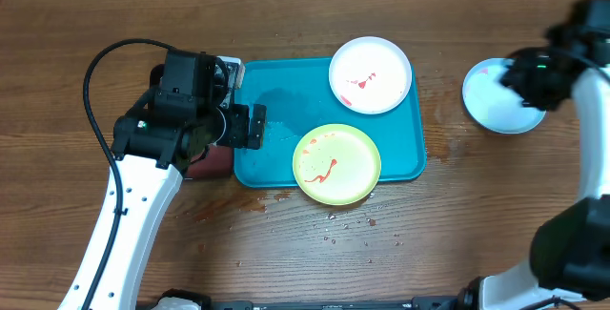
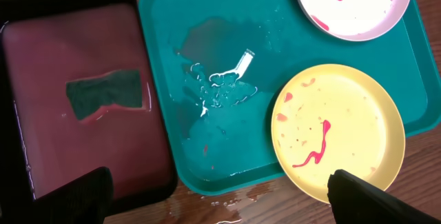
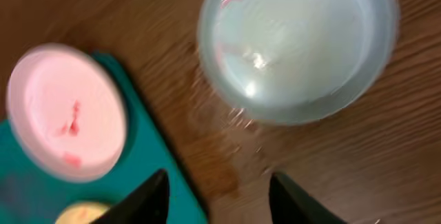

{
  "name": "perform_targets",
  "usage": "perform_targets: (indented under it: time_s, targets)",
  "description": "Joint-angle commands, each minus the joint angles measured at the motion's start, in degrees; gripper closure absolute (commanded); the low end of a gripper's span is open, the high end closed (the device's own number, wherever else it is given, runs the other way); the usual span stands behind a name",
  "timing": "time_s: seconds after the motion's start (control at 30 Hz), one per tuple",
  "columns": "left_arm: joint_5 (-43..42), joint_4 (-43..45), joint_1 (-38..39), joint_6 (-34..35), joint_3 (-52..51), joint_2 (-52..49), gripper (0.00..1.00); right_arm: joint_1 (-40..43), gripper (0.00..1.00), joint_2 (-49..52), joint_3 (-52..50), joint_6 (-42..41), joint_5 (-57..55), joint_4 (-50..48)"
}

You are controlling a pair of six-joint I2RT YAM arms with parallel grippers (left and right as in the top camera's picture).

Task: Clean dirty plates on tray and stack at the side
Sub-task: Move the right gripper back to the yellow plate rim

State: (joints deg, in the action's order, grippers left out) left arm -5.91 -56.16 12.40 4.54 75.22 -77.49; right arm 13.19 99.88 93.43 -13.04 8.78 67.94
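Right claw (image 3: 217, 198), spread apart and empty, hovers near the light blue plate (image 3: 298, 45).

My left arm (image 1: 119, 219) is a long white tube with chunky black joint housings, and a thin black cable (image 1: 89, 81) loops out from the top housing and runs down along the white link. My left pincer (image 1: 254, 126) is black, with matte, blunt fingers (image 2: 83, 196). My right arm (image 1: 593, 110) is likewise white with black joints, and a small green light (image 1: 543, 60) glows on it. My right pincer (image 3: 219, 179) has dark tapered fingers (image 3: 141, 200), which appear blurred.
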Motion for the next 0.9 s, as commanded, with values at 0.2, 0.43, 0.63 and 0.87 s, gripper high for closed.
perform_targets:
  time_s: [0.2, 0.43, 0.63, 0.87]
  targets:
    - [0.3, -0.2, 0.4, 1.7, -0.5, 0.0, 0.00, -17.9, 0.14, -0.1, -6.2, 1.5, 0.3, 0.8]
    - [0.3, -0.4, 0.4, 1.7, -0.5, 0.0, 0.00, -26.9, 0.04, 0.0, -16.4, 0.8, 0.3, -7.0]
    - [0.3, -0.6, 0.4, 1.7, -0.5, 0.0, 0.00, -29.9, 0.04, 0.2, -22.9, 0.8, 0.3, -12.7]
    - [-0.1, -0.6, 0.4, 1.7, -0.5, 0.0, 0.00, -30.2, 0.12, 2.4, -26.6, 0.8, 0.3, -17.5]
